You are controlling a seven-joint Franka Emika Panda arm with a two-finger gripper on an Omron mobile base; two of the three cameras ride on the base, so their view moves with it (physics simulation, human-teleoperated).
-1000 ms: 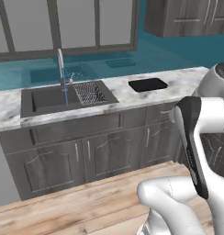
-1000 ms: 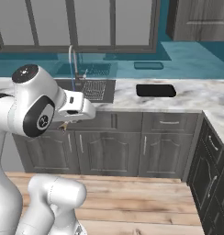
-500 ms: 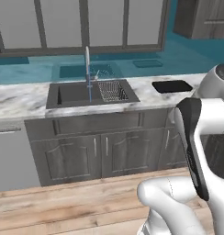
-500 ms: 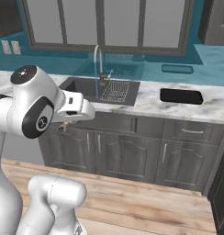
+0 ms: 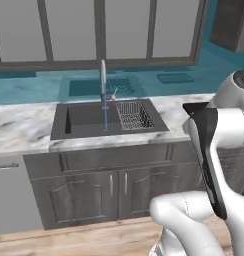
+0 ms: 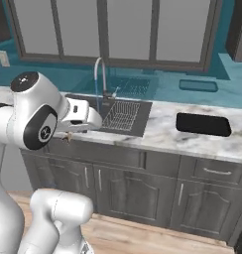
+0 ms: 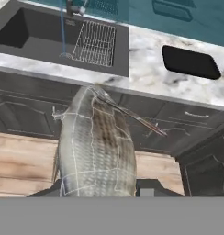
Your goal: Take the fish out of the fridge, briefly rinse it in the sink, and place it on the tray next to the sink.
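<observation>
Fish (image 7: 95,147) grasped in gripper (image 7: 98,190), held before cabinet fronts. Water streamed from faucet (image 5: 103,82) into sink (image 5: 89,119). Black tray (image 6: 202,124) set on counter (image 6: 167,135) beside sink.

Scaly, glossy fish (image 7: 95,147); matt dark sink (image 5: 89,120); veined marble counter (image 6: 192,141); wire-mesh rack (image 5: 134,114).

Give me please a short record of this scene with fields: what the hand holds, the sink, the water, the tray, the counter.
hand: shut on the fish, held out in front of the cabinets, short of the counter edge
sink: dark basin set in the counter, wire rack basket at its right side
water: thin stream running from the faucet into the basin
tray: black, bare, on the counter right of the sink
counter: marbled white and grey
</observation>
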